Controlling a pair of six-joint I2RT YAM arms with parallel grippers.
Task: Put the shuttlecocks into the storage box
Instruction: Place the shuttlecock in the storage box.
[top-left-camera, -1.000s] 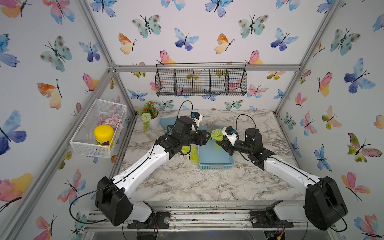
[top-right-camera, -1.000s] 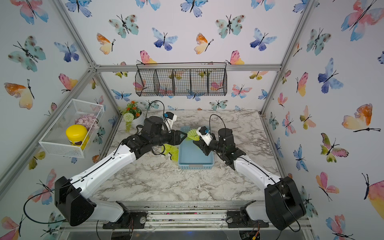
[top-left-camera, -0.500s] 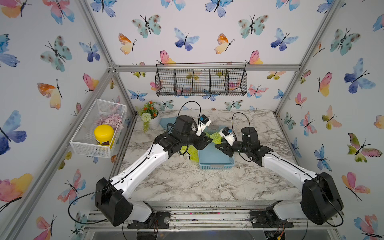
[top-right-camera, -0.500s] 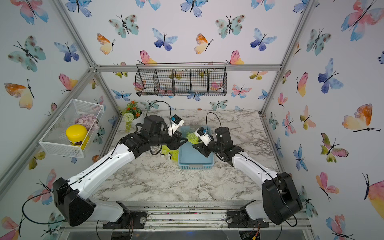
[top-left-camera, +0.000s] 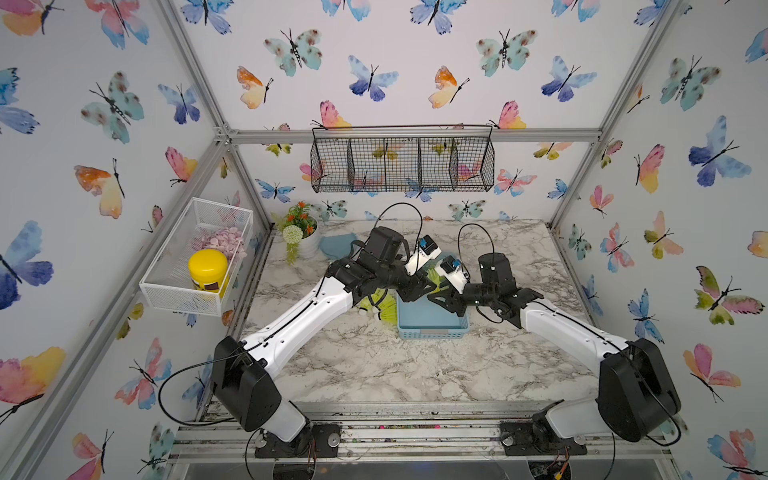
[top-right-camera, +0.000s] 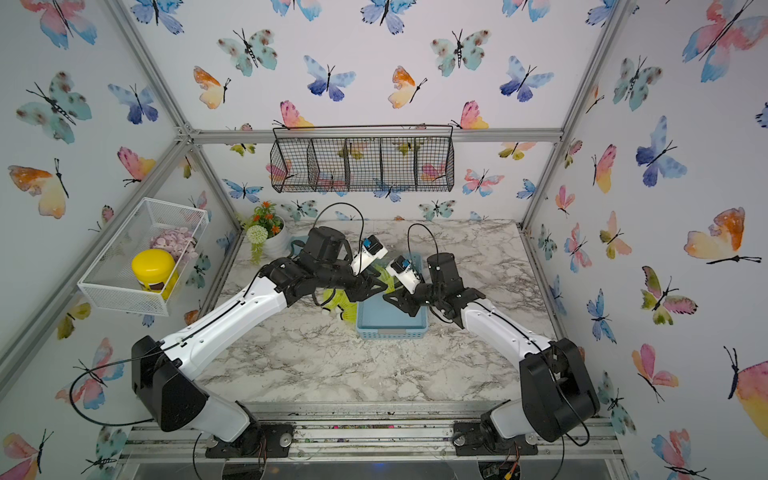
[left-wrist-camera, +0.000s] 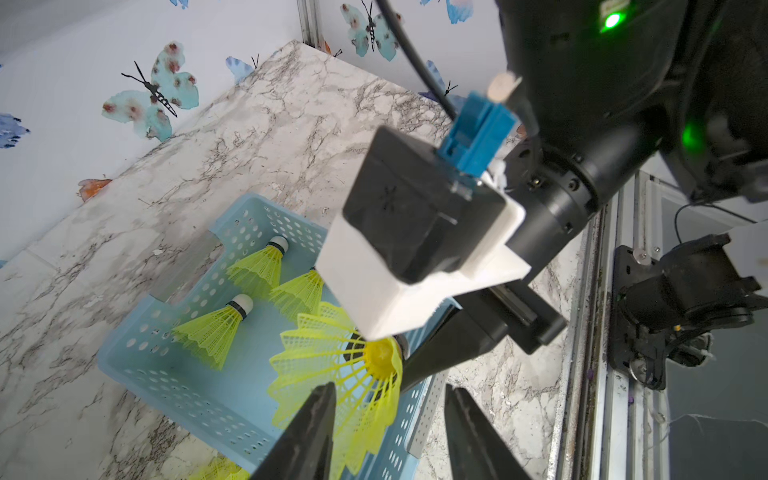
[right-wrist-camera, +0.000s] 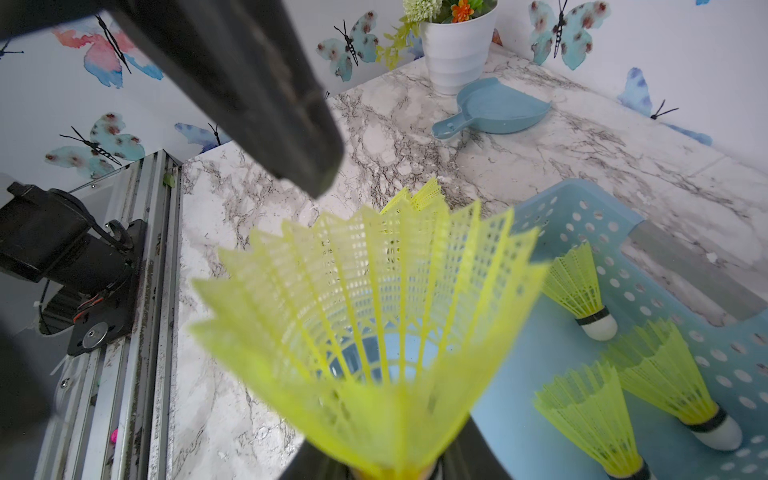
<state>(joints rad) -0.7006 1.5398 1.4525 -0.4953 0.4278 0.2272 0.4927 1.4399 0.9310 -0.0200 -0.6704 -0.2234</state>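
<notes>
Three shuttlecocks (left-wrist-camera: 226, 328) lie on their sides inside the light blue storage box (left-wrist-camera: 166, 386). A fourth shuttlecock (right-wrist-camera: 374, 299) hangs over the box's rim, its tip end clamped in the right gripper (right-wrist-camera: 392, 471) and its skirt flaring away from it. The left gripper (left-wrist-camera: 390, 388) hovers at that skirt with jaws apart, contact unclear, and loose shuttlecocks (top-left-camera: 383, 306) lie on the marble table (top-left-camera: 374, 365) just beside the box.

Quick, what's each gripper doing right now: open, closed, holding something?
Left gripper: open, jaws apart at the skirt of the shuttlecock.
Right gripper: shut on the shuttlecock, at its base.
</notes>
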